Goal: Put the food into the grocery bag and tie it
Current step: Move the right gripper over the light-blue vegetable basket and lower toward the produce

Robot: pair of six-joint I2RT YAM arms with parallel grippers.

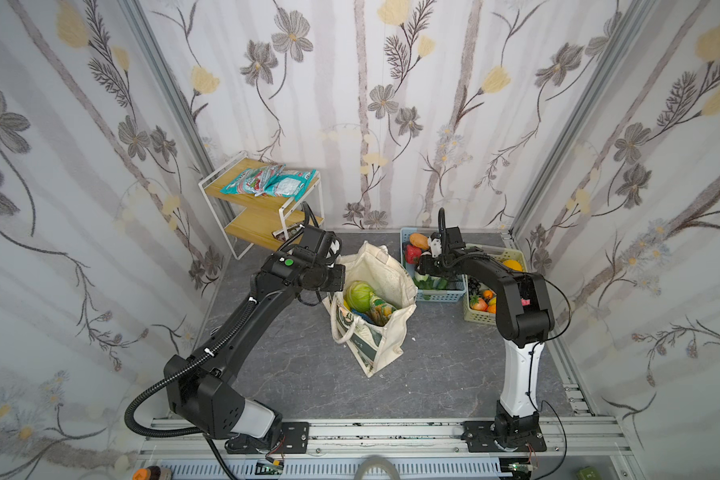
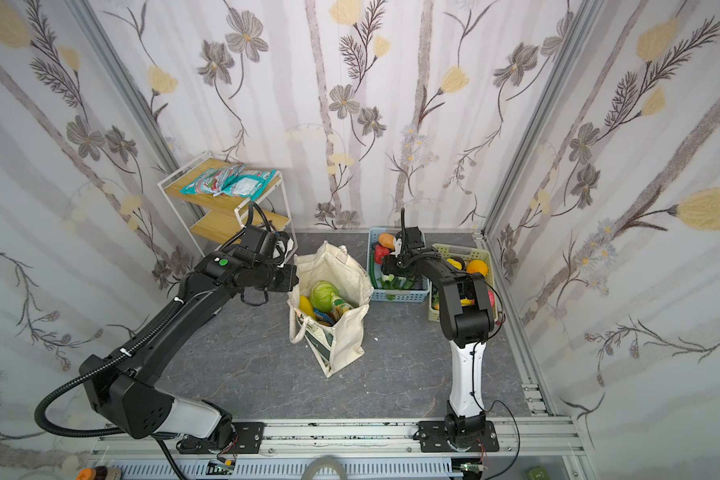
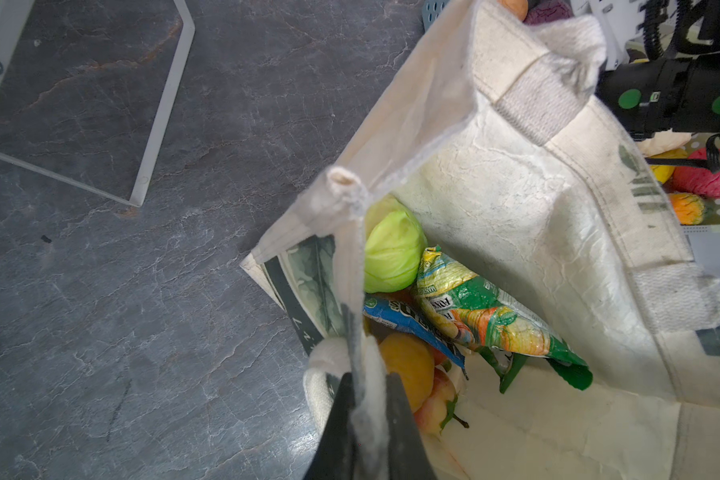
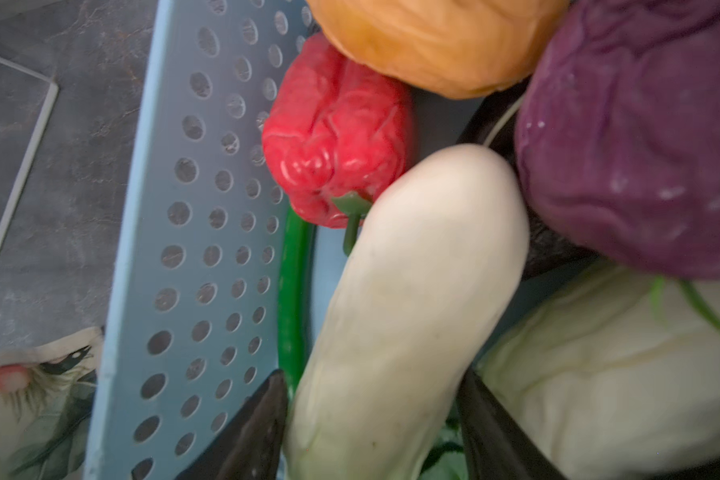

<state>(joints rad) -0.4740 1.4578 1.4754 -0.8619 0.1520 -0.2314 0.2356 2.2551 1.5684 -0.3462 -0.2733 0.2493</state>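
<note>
The cream grocery bag [image 1: 391, 270] [image 2: 341, 266] stands open mid-table. My left gripper [image 3: 368, 376] [image 1: 336, 286] is shut on the bag's near rim [image 3: 362, 291] and holds it up. Inside lie a green cabbage [image 3: 393, 245] [image 1: 359, 295], a green snack packet [image 3: 474, 307], a blue packet [image 3: 404, 320] and a yellow-orange fruit [image 3: 408, 365]. My right gripper [image 4: 373, 374] is down in the blue basket [image 4: 175, 249] [image 1: 441, 296]. Its fingers are open on both sides of a white radish [image 4: 425, 257].
Around the radish sit a red pepper [image 4: 333, 137], an orange vegetable [image 4: 433, 37] and a purple cabbage [image 4: 632, 137]. A pale green basket [image 1: 481, 318] of fruit stands at the right. A two-tier shelf [image 1: 258, 199] with snack packets [image 1: 271, 180] fills the back left.
</note>
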